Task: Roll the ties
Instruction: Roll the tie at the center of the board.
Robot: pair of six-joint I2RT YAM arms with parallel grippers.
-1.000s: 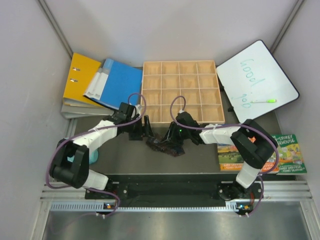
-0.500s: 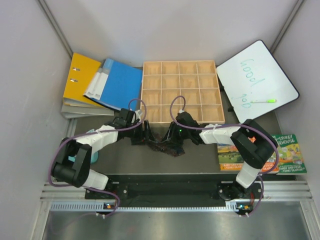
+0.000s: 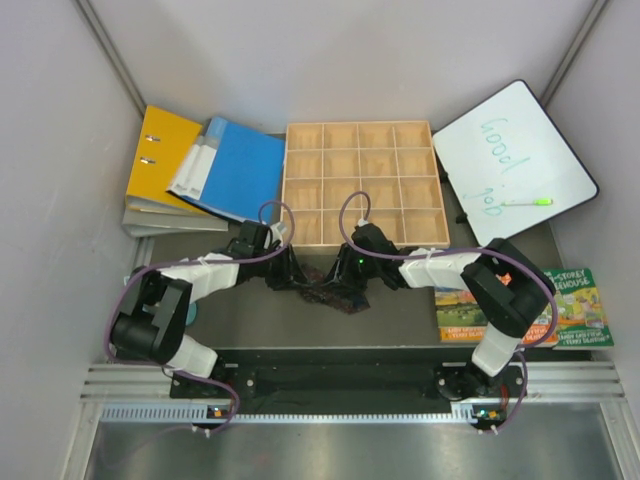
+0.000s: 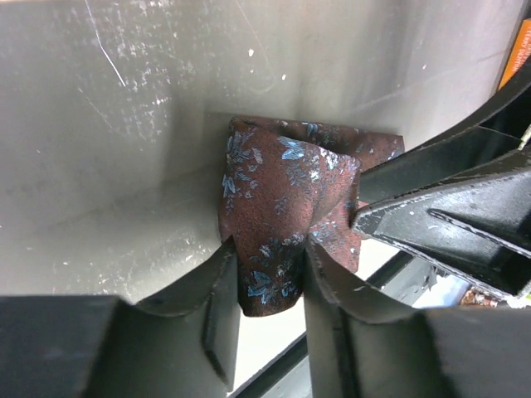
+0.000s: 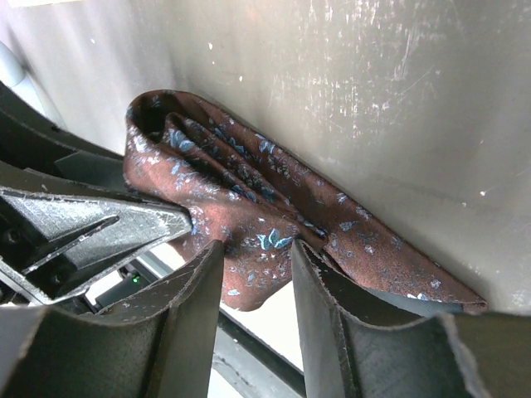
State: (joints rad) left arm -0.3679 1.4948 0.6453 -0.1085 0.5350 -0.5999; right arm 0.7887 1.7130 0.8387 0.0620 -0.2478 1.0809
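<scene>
Gripping a bunched, dark reddish-brown tie (image 3: 335,296) from opposite sides, the left gripper (image 3: 296,279) and the right gripper (image 3: 347,283) meet at the middle of the grey table (image 3: 250,320), just in front of a wooden compartment tray (image 3: 360,185). The left wrist view shows that arm's fingers (image 4: 217,286) drawn in against a folded lobe of blue-speckled cloth, touching it on both sides. The right wrist view shows the other arm's fingers (image 5: 192,290) nipping a lower fold of the same bundle, whose layered loops rest on the tabletop. A blue folder (image 3: 235,165) and a yellow binder (image 3: 160,150) lie at far left, a whiteboard (image 3: 515,150) at far right, and a picture book (image 3: 575,305) at the right edge.
</scene>
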